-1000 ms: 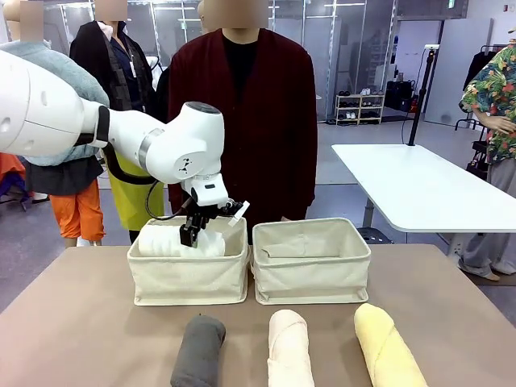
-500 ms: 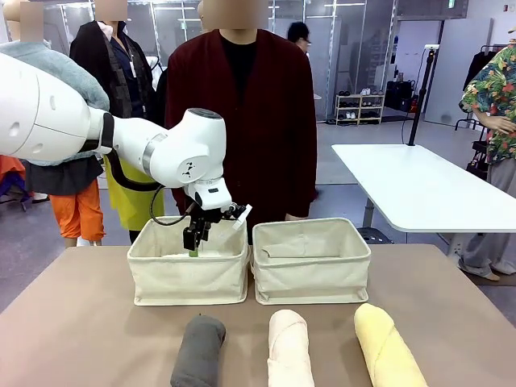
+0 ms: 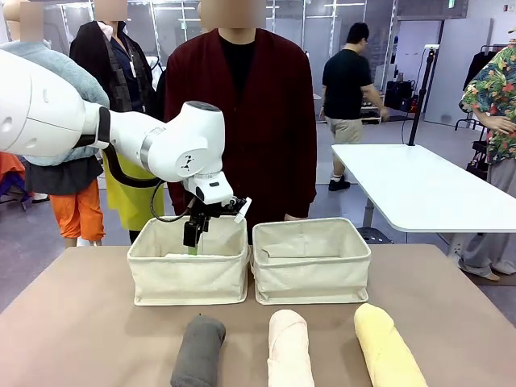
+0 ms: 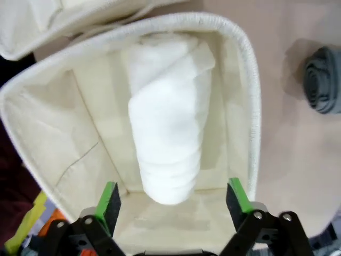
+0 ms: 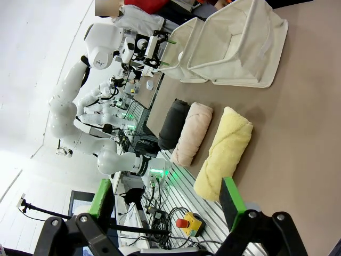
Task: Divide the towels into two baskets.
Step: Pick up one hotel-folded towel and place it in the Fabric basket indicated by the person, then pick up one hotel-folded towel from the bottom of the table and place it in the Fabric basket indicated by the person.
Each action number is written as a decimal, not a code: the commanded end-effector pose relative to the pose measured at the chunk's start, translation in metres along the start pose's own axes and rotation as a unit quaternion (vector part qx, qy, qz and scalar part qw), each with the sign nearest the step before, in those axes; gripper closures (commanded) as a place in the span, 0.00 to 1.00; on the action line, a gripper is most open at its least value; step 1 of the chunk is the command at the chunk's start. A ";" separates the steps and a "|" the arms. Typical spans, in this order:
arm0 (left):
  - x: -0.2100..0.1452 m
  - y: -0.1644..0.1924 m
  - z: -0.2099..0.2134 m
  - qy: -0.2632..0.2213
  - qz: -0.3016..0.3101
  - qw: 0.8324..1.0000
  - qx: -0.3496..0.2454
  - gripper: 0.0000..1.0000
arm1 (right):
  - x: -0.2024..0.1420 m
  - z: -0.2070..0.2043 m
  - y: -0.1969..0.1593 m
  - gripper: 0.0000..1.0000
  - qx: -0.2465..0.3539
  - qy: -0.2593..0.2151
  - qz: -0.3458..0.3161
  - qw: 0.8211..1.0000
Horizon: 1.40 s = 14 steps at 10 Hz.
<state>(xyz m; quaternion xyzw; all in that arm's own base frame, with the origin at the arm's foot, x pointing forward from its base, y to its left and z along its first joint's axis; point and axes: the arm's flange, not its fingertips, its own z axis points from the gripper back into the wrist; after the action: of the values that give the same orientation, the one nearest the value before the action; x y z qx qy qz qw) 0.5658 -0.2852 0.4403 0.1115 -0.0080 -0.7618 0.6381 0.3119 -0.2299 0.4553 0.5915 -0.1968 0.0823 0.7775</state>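
A white towel [image 4: 168, 117] lies along the bottom of the left basket [image 3: 187, 278], whose rim [image 4: 250, 80] frames it in the left wrist view. My left gripper [image 3: 193, 240] hangs open just above that basket, its green pads [image 4: 109, 200] apart and clear of the towel. The right basket [image 3: 313, 274] stands beside it with nothing showing inside. Along the table's near edge lie a dark grey towel [image 3: 198, 351], a cream towel [image 3: 289, 348] and a pale yellow towel [image 3: 387, 347]. My right gripper [image 5: 165, 200] is open and holds nothing, well back from the yellow towel [image 5: 224, 152].
A person in a dark red cardigan [image 3: 242, 121] stands right behind the baskets at the far edge. A white table [image 3: 411, 185] stands off to the right. Bare tabletop lies between the baskets and the row of towels.
My left gripper opened and let the white towel drop from rim height into the left basket, then lifted slightly. The three towels in front have not moved.
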 end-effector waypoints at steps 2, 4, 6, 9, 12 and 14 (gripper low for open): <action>0.002 0.001 -0.007 0.006 -0.019 1.000 -0.002 0.00 | -0.002 0.001 0.002 0.00 0.004 -0.004 0.010 1.000; 0.002 0.001 -0.007 0.006 -0.019 1.000 -0.002 0.00 | -0.002 0.001 0.002 0.00 0.004 -0.004 0.010 1.000; 0.002 0.001 -0.007 0.006 -0.019 1.000 -0.002 0.00 | -0.002 0.001 0.002 0.00 0.004 -0.004 0.010 1.000; -0.005 -0.002 0.014 -0.013 0.014 1.000 -0.004 0.00 | -0.002 0.001 0.002 0.00 0.004 -0.004 0.010 1.000; -0.042 -0.045 0.091 -0.120 0.087 0.988 -0.033 0.00 | -0.002 0.001 0.002 0.00 0.004 -0.004 0.010 1.000; -0.087 -0.093 0.110 -0.211 0.131 0.966 -0.072 0.00 | -0.002 0.001 0.002 0.00 0.004 -0.004 0.010 1.000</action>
<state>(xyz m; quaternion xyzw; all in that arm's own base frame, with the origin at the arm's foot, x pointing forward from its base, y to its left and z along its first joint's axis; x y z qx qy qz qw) 0.4986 -0.2381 0.5575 -0.0485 -0.0891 -0.6959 0.7110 0.3115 -0.2303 0.4551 0.5915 -0.1971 0.0816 0.7776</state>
